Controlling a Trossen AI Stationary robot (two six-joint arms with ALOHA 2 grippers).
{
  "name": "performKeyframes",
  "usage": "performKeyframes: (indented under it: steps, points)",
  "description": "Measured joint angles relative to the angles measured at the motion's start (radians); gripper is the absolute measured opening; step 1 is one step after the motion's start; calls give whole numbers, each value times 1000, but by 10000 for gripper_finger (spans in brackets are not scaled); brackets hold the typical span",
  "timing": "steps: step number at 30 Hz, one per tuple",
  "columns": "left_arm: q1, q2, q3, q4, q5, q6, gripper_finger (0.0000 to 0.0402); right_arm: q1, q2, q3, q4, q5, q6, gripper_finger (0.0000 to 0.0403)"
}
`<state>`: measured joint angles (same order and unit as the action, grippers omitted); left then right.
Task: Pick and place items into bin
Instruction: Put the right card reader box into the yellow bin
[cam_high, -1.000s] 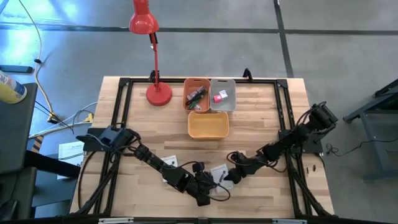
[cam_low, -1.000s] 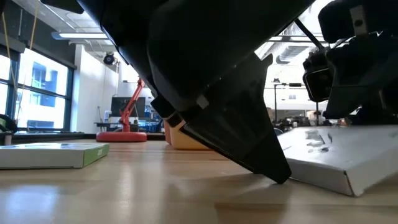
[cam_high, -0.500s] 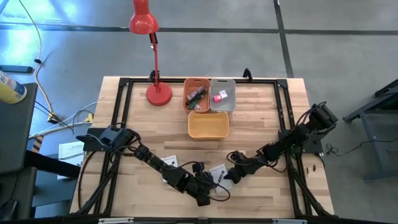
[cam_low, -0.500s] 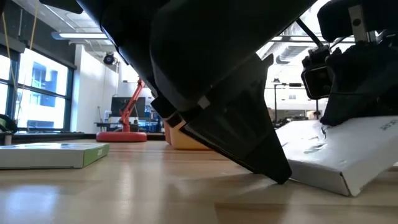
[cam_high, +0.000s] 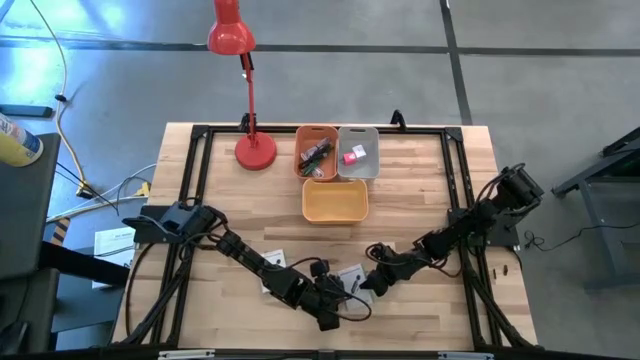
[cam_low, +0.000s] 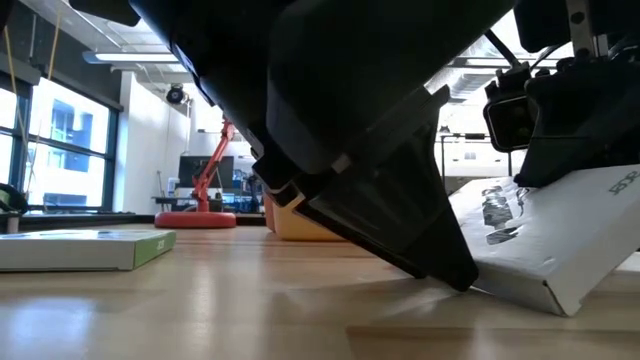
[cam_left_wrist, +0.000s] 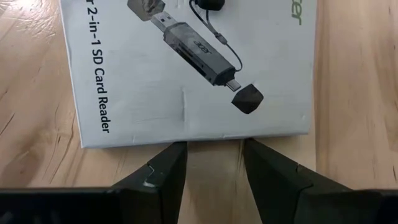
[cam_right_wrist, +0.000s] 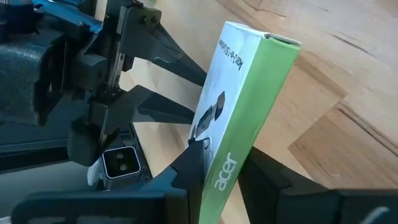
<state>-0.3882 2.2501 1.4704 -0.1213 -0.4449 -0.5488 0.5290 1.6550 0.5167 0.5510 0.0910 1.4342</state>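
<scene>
A flat white card-reader box with a green side lies near the table's front middle. My right gripper is shut on it and holds it tipped up; it shows tilted in the low view. My left gripper is open, its two fingertips at the box's low edge; I cannot tell whether they touch it. A second white box lies flat on the table to the left. My right gripper pinches the box between its two fingers, one on each broad face, beside the narrow green side. The fingers come slanting down from the table's right. The box is tilted, its right edge raised, its left edge on the table.
Three bins stand at the far middle: an orange one and a grey one with small items, and a yellow one in front of them. A red desk lamp stands to their left. A black frame borders the table.
My right gripper has risen a little with the box. The box's right edge has tipped up from nearly flat, while its left edge has stayed on the table by my left fingertips.
</scene>
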Motion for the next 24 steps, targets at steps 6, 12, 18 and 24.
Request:
performKeyframes:
  steps: [6,12,18,24]
  points:
    - [0,0,0,8,-4,2,150,0,0,0,0,1,-1,83]
    - [2,0,0,13,-13,2,149,0,0,0,0,6,-3,83]
    - [3,0,0,20,-31,10,149,-1,0,0,0,8,-4,83]
    - [4,0,0,22,-35,21,149,-1,0,0,-8,8,-6,76]
